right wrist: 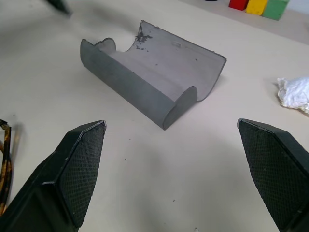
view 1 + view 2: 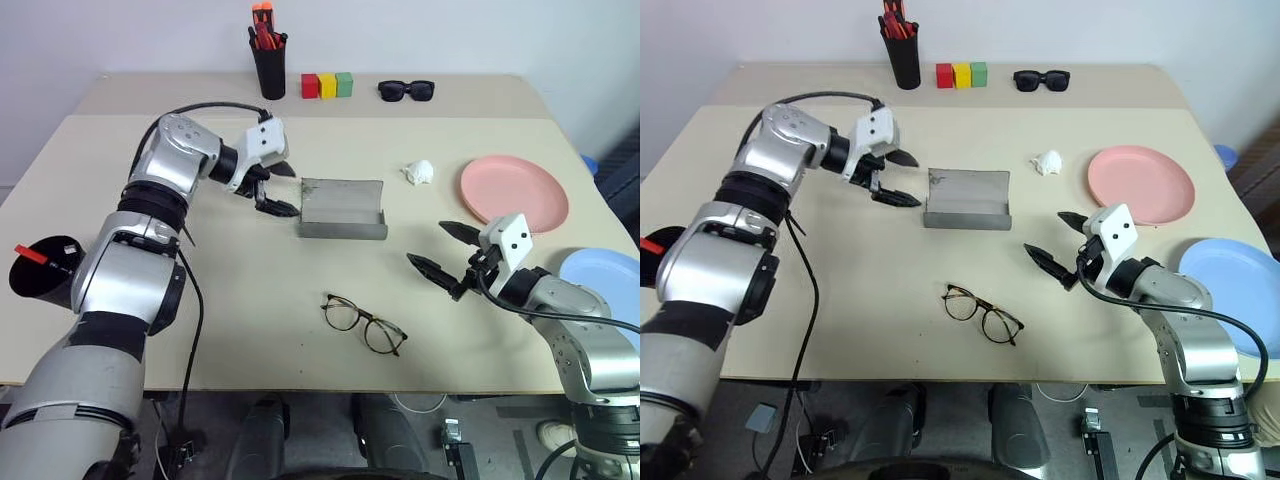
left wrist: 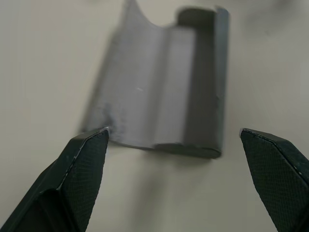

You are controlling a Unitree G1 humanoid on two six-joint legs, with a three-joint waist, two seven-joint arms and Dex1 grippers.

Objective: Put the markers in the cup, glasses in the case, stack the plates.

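I have the grey case (image 2: 343, 209) lying open near the middle of the table (image 2: 250, 330), lid flap up toward the far side, nothing inside it. My left gripper (image 2: 276, 189) hangs just beside the case's left end, fingers spread wide, nothing between them; from the left wrist camera the case sits straight ahead between the two fingertips (image 3: 87, 154). I cannot tell whether the near finger touches the case edge.

My right gripper (image 2: 443, 250) hovers over bare tabletop to the right of the case, pointing toward it, fingers likewise spread and empty.

The glasses (image 2: 364, 323) lie on the table in front of the case, nearer to me, arms folded, apart from both grippers.

Pink plate (image 2: 514, 193) sits at the right side of the table; blue plate (image 2: 605, 283) lies nearer, at the right edge, partly behind my right arm. The two plates are apart, not stacked.

The black cup (image 2: 42, 268) lies tipped at the left edge, a red marker (image 2: 30, 253) at its mouth.

A crumpled white scrap (image 2: 420, 173) lies between the case and the pink plate.
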